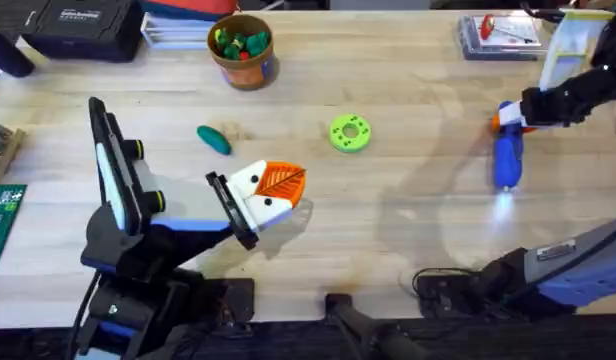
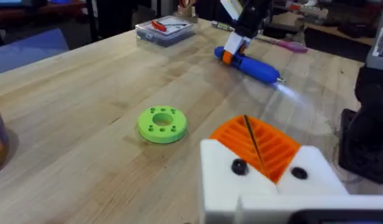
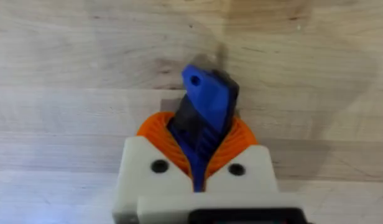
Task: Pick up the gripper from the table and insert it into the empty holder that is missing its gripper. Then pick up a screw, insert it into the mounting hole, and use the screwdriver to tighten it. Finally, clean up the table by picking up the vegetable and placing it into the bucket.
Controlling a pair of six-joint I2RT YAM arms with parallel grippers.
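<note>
Blue and chunky, the screwdriver [image 1: 507, 160] lies on the right side of the worktop [image 1: 408, 230], its top end pinched between the orange pads of the right pincer [image 1: 510, 120]. The right wrist view shows that grip closely: the blue body [image 3: 207, 115] wedged between the two ribbed pads, the rest of its length hidden behind the end facing the camera. The left wrist view shows the screwdriver [image 2: 253, 65] from the side, a glow on the wood at its tip. The left pincer [image 1: 278, 185] sits low near the worktop's middle, pads pressed together on nothing; in its own view a thin dark line [image 2: 252, 140] runs between the orange pads, too fine to identify. A lime-green disc with holes [image 1: 350, 132] lies between the two pincers. The dark green vegetable [image 1: 214, 139] rests left of the disc, and the tan bucket [image 1: 244, 62], holding small colourful pieces, stands behind it. A clear plastic box [image 1: 498, 35] sits at the far right, partly cut off by the arm.
</note>
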